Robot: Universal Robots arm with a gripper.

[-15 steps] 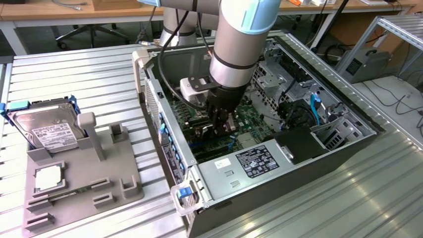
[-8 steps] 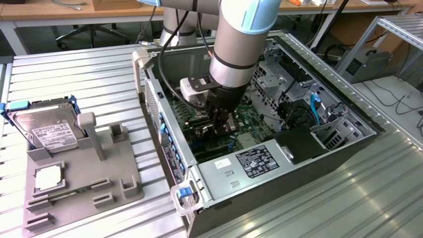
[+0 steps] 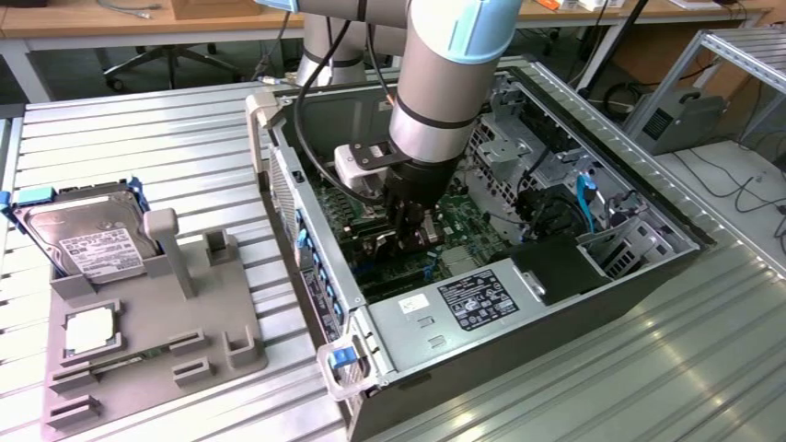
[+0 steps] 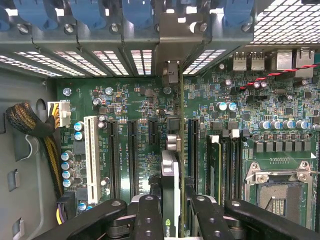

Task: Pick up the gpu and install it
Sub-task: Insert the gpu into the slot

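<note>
**Black card gripped edge-on over the slots**

I see the gripper (image 4: 172, 212) down inside the case (image 3: 687, 221); its fingers (image 4: 148, 215) are clenched on the gpu (image 4: 170, 175); the card stands edge-on above the motherboard (image 4: 125, 100), parallel to the slots (image 4: 132, 150), probably for seating; a logo (image 4: 167, 231) looks like Nvidia's; the board print is unreadable.

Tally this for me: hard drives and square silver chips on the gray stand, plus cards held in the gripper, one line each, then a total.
hard drive: 1
silver chip: 1
gpu: 1
Total: 3
</note>
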